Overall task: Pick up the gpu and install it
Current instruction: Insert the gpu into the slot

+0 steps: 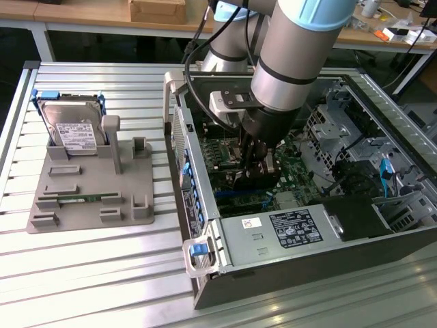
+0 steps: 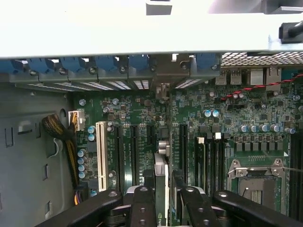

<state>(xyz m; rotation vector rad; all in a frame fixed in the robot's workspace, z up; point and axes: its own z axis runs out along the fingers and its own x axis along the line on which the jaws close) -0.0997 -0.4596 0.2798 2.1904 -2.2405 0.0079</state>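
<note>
The black fingers (image 2: 142,208) are pinched on the gpu (image 2: 161,182), which stands on edge between them, its thin top edge running away from the camera over the motherboard (image 2: 208,127) toward the blue-clipped rear wall of the computer case (image 1: 205,225). The wrist view cuts the card off at the frame edge, and whether its lower edge has met a slot cannot be made out; the long dark slots and one white slot (image 2: 101,156) lie just beside it. In the exterior view the gripper (image 1: 258,154) is deep inside the case and the arm hides most of the card. That view also shows, well apart from the case on the slatted metal table (image 1: 95,273), a grey holder (image 1: 89,191) with a hard drive (image 1: 72,126) upright in it.
</note>
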